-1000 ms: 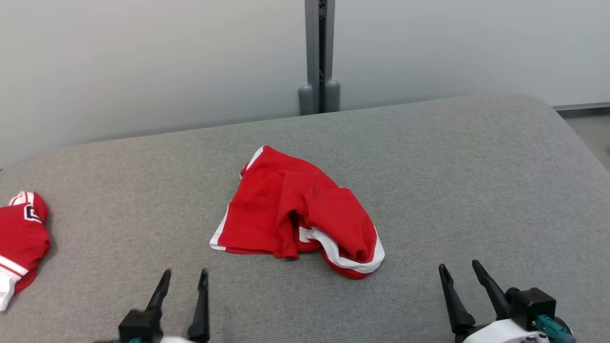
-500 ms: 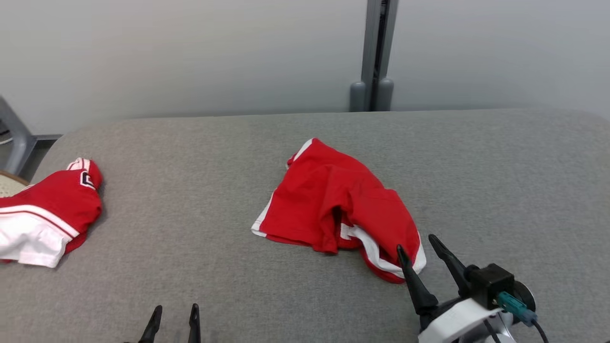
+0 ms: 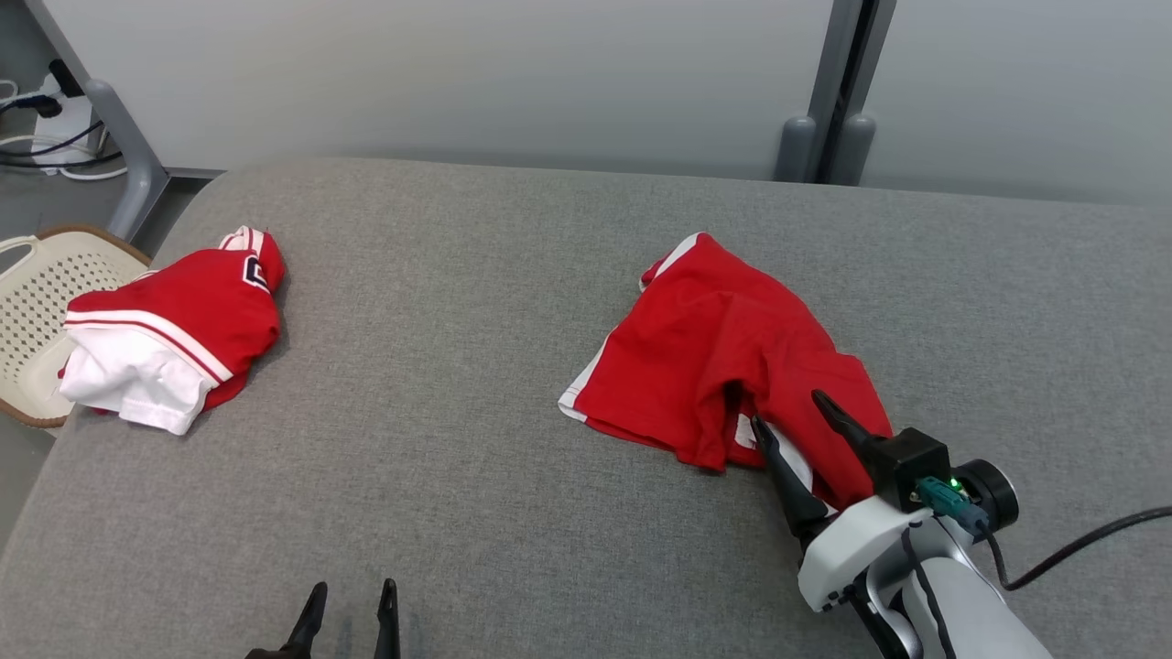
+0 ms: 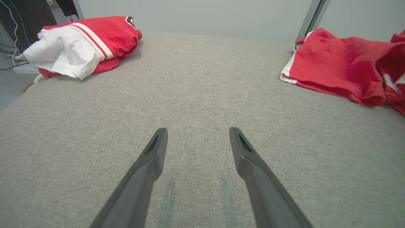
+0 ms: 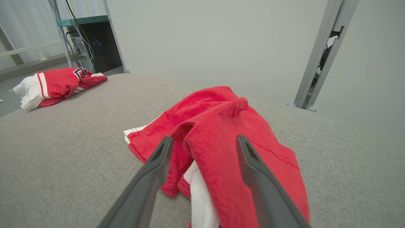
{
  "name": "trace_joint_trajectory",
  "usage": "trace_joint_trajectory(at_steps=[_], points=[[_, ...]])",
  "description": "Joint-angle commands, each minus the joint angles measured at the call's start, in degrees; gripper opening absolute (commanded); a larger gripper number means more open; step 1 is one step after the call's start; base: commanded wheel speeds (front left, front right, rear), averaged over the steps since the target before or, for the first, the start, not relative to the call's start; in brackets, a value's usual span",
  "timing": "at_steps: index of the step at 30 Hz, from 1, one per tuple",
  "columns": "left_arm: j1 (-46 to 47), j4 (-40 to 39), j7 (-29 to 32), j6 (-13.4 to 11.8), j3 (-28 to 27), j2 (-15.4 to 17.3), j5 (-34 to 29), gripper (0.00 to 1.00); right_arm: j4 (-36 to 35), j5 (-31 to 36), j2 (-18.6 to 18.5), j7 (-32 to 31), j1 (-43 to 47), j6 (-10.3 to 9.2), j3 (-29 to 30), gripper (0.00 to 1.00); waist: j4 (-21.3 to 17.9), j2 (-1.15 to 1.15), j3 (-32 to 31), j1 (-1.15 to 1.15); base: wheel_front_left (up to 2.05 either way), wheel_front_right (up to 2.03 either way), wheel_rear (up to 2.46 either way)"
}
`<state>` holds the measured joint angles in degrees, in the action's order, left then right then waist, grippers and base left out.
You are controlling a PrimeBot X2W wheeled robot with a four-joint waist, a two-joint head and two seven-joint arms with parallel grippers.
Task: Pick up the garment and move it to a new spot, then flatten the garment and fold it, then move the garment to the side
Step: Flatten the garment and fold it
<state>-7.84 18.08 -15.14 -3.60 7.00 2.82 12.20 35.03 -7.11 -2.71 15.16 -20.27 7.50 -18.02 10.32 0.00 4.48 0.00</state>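
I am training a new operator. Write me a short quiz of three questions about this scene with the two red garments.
1. True or false: the right gripper is shut on the crumpled garment.
2. What stands off the left edge of the grey cushion, by the red and white garment? A) a basket B) a chair C) a bucket
3. Which gripper has fabric between its fingers?
Key: 1. False, its fingers are open. 2. A. 3. The right one; the left gripper is over bare cushion.
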Motion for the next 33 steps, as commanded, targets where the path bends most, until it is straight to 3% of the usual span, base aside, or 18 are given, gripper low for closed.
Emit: trace_joint_trajectory(at_steps=[1,4,5,6,7,14,22,23,24,25,33], points=[[1.23,0.02,-0.01,-0.30,0.18,0.17,0.26,1.00,0.67,0.33,-0.37,-0.01,-1.07,-0.02,-0.05,1.00,0.53,0.00,0.61,0.00,0.00,0.00,0.00],[1.60,0.03,-0.01,-0.47,0.90,0.16,0.68,1.00,1.97,0.93,-0.39,-0.01,-2.46,-0.02,0.43,1.00,0.82,0.00,1.24,0.00,0.00,0.00,0.00],[1.75,0.03,-0.01,-0.39,1.14,0.16,0.91,1.00,2.02,0.98,-0.38,-0.01,-2.81,-0.02,0.80,0.58,0.84,0.00,1.47,0.00,0.00,0.00,0.00],[1.91,0.00,-0.01,-0.38,1.39,0.17,1.06,1.00,1.74,1.37,-0.39,-0.01,-3.21,-0.02,1.25,0.07,0.84,0.00,1.67,0.00,0.00,0.00,0.00],[1.97,-0.05,-0.01,-0.38,1.61,0.18,1.06,1.00,1.65,1.67,-0.34,-0.01,-3.34,-0.01,1.50,0.00,0.81,0.00,1.83,0.00,0.00,0.00,0.00],[2.16,0.15,-0.01,-0.54,2.01,0.17,1.25,1.00,0.96,3.37,-1.52,-0.01,-4.64,-0.02,7.05,0.00,-0.03,0.00,2.00,0.00,0.00,0.00,0.00],[2.75,0.65,-0.01,0.59,2.58,0.18,0.55,1.00,-0.34,5.80,-4.70,-0.01,-6.38,-0.02,18.57,0.02,-0.84,0.00,1.90,0.00,0.00,0.00,0.00],[2.77,0.74,-0.01,0.77,2.73,0.17,0.44,1.00,0.14,5.96,-5.10,-0.01,-6.76,-0.02,19.95,0.13,-0.91,0.00,1.95,0.00,0.00,0.00,0.00],[2.86,0.86,-0.01,0.95,2.83,0.17,0.40,1.00,1.02,6.55,-5.50,-0.01,-7.03,-0.02,20.98,0.45,-0.96,0.00,1.99,0.00,0.00,0.00,0.00],[2.95,1.00,-0.01,0.98,2.99,0.17,0.34,1.00,2.25,6.99,-5.77,-0.01,-7.33,-0.02,22.14,1.00,-1.01,0.00,2.02,0.00,0.00,0.00,0.00],[3.22,1.76,-0.01,1.15,3.32,0.17,0.36,1.00,3.46,10.58,-5.63,-0.02,-7.45,-0.02,32.69,1.00,-1.53,0.00,1.85,0.00,0.00,0.00,0.00]])
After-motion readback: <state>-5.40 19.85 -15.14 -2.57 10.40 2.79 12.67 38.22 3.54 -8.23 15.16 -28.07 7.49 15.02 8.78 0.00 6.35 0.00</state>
